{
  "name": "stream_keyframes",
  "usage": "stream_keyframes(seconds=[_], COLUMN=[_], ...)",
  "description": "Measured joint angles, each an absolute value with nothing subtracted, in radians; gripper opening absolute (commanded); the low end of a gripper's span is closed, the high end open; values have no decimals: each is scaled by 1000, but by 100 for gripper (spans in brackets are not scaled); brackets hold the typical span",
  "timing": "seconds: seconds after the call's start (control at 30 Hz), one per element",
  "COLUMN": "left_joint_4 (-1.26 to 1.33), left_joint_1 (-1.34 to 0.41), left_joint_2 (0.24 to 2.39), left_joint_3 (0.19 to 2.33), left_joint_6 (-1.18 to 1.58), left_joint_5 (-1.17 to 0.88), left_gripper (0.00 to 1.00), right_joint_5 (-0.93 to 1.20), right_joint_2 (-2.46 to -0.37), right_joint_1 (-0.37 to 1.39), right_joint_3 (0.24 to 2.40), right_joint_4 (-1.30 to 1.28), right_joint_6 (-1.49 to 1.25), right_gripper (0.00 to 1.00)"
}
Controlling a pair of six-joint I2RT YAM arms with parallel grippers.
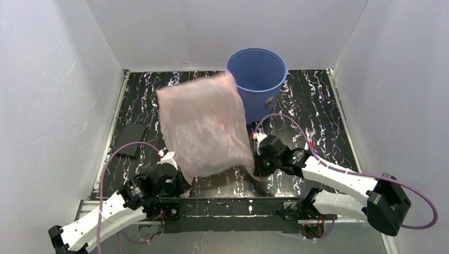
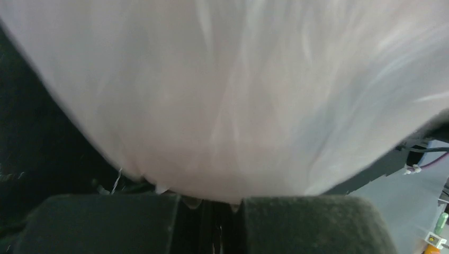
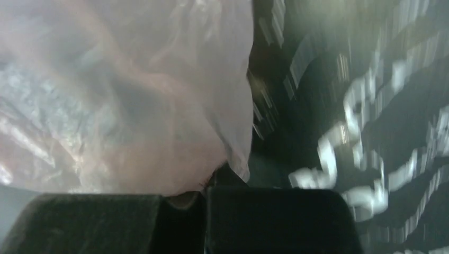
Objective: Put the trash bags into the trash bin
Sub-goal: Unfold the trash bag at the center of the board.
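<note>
Left gripper and right gripper are each pinched shut on the near edge of the trash bag, one at each near corner. In both wrist views the pale-pink film is seen trapped between closed fingers. The bag is held up above the table as a spread sheet. Its long axis runs away from the arms toward the trash bin and leans slightly left. Its far right corner is seen against the bin's rim, but contact cannot be judged because the film is blurred. Both forearms are angled inward. The right elbow is folded out to the right. The blue bin stands upright, its mouth open upward.
</note>
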State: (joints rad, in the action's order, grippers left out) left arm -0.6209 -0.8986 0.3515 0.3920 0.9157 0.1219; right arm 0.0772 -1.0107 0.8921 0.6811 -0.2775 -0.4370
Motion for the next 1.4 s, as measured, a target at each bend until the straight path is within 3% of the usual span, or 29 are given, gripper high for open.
stream_keyframes(seconds=[0.1,0.17,0.27,0.37,0.47,0.63,0.73,0.93,1.23,1.4], left_joint_4=[-788,-842,-822,-764,-773,-814,-825,-778,-710,-695], left_joint_1=[-921,-921,-921,-923,-923,-923,-923,-923,-923,-925], left_joint_2=[319,353,506,569,538,442,397,389,623,664], left_joint_3=[412,612,1073,1283,1240,934,859,869,1021,1129], left_joint_6=[951,920,794,704,694,772,809,842,825,784], left_joint_5=[163,218,298,346,376,302,253,167,-8,-42], left_gripper=[0,0,0,0,0,0,11,30,45,62], right_joint_5=[49,28,-6,-43,-65,-24,11,74,126,107], right_joint_2=[-1050,-1057,-1135,-1115,-1016,-970,-1005,-1033,-1107,-1181], right_joint_1=[892,893,892,893,892,892,892,892,892,891], right_joint_3=[624,779,1221,1420,1381,1180,1065,1107,1224,1281], right_joint_4=[-549,-624,-598,-475,-421,-447,-506,-530,-469,-471], right_joint_6=[-448,-426,-364,-336,-332,-379,-419,-477,-556,-575], right_gripper=[1,1,1,1,1,2,2,2,4,5])
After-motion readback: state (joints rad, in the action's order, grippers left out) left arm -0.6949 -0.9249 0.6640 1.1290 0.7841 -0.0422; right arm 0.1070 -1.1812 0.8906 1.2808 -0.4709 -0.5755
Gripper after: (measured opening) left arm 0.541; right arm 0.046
